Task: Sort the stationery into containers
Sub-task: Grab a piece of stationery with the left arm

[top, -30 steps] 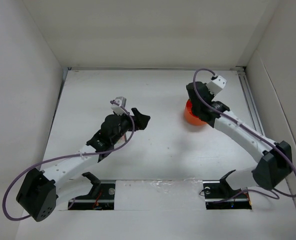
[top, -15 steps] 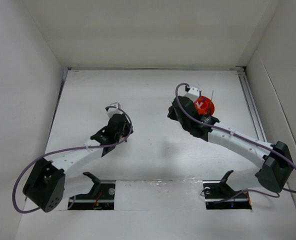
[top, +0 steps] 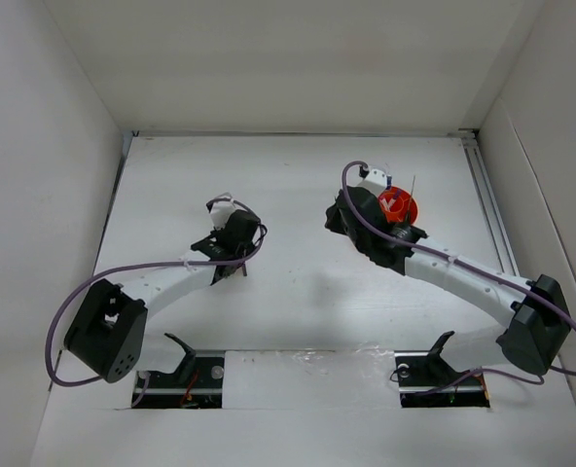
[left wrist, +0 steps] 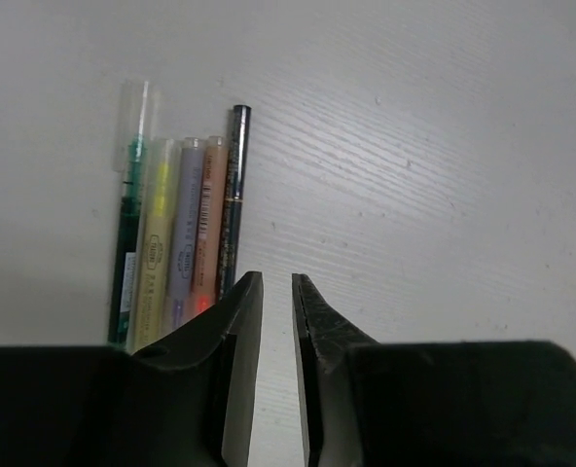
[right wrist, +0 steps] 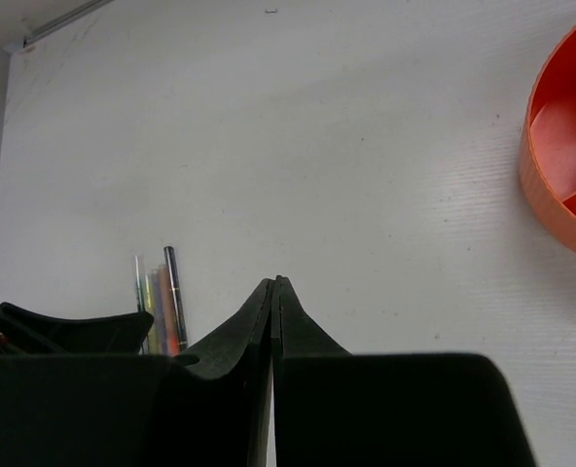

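Note:
Several thin pens lie side by side on the table in the left wrist view: a green one, a yellow one, a purple one, an orange one and a dark one. My left gripper hovers just right of their near ends, jaws a narrow gap apart and empty. My right gripper is shut and empty, and it faces the pens. The orange tub stands behind the right wrist with a few items in it. It also shows in the right wrist view. The pens are mostly hidden in the top view.
White walls close in the table on the left, back and right. A metal rail runs along the right edge. The left gripper's finger shows low in the right wrist view.
The right arm swung left off the tub, which now shows. The left wrist drew back and turned downward. Over the last half second only the left arm shifted a little.

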